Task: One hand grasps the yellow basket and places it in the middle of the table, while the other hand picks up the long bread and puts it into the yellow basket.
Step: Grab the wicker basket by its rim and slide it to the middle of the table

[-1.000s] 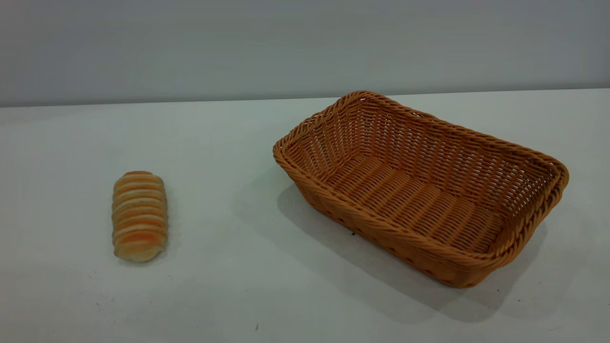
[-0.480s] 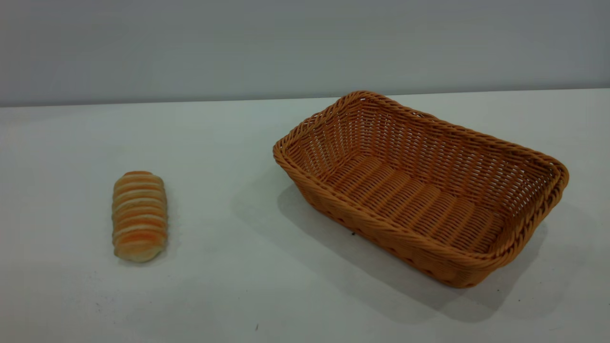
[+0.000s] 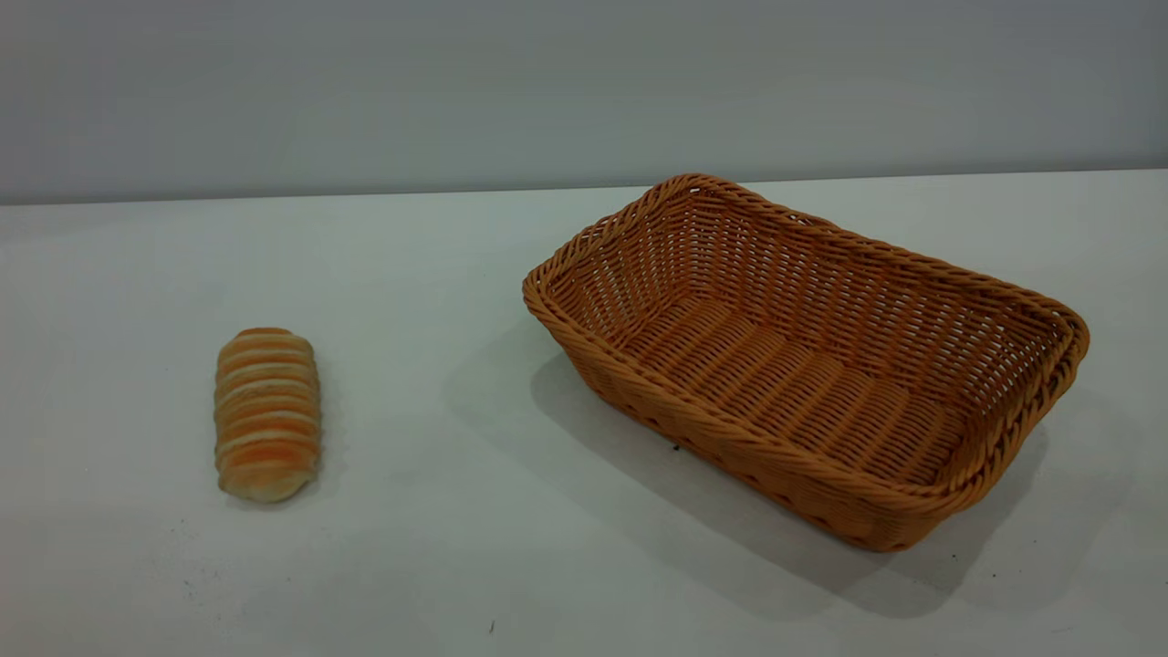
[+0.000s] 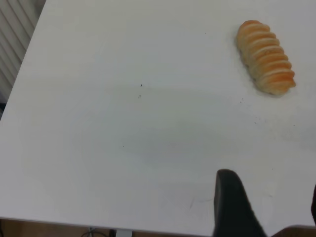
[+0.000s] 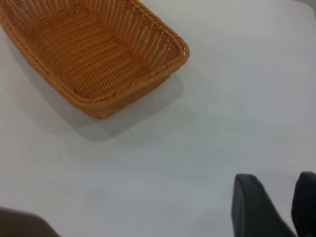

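Woven orange-tan wicker: the basket (image 3: 807,363) sits right of centre on the white table (image 3: 438,547), angled so one corner points toward the far edge. Empty inside, nothing touching it.

The long bread (image 3: 267,413) lies flat on the table's left side, well apart from the basket, long axis running front to back. Crosswise orange and cream stripes are visible.

Neither arm appears in the exterior view.

Left wrist view: left pincer (image 4: 269,207) hovers above bare table near the table edge, bread (image 4: 265,56) farther off and not in contact. One dark finger (image 4: 232,205) is fully in view, the other only a sliver at the frame edge, wide gap between them, so the pincer is apart and holds nothing.

Right wrist view: right pincer (image 5: 279,207) is over bare table, with the basket (image 5: 98,54) some way off and its near corner facing the camera. Two dark fingers (image 5: 254,210) show with a narrow gap of table between them; slightly apart, nothing held.

A few tiny dark specks (image 3: 676,447) on the table, one just beside the basket's front wall.
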Motion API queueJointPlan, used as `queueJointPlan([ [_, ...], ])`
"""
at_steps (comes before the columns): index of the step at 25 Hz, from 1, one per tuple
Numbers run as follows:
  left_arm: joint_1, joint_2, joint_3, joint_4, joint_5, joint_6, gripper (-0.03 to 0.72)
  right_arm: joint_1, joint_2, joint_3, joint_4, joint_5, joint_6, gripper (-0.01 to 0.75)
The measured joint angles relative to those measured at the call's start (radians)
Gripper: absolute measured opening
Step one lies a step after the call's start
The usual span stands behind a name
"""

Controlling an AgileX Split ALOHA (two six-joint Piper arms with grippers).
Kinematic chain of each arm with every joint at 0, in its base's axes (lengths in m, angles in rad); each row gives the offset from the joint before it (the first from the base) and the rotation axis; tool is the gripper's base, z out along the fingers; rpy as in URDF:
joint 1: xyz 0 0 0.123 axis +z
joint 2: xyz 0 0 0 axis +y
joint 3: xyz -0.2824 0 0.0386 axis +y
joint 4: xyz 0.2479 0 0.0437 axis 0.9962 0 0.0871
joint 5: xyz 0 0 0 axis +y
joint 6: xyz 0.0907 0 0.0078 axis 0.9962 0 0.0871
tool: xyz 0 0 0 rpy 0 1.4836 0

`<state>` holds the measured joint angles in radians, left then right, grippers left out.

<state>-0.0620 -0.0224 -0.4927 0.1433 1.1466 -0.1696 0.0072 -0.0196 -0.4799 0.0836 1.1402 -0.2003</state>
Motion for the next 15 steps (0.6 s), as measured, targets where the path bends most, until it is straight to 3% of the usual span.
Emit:
queueJointPlan([
  [8,0.000,0.000,-0.004,0.003,-0.017,0.008,0.435,0.000,0.000,0.000,0.000,0.000,0.000,0.239],
  [15,0.000,0.012,-0.024,-0.034,-0.222,0.015,0.435,0.000,0.000,0.000,0.000,0.000,0.000,0.239],
])
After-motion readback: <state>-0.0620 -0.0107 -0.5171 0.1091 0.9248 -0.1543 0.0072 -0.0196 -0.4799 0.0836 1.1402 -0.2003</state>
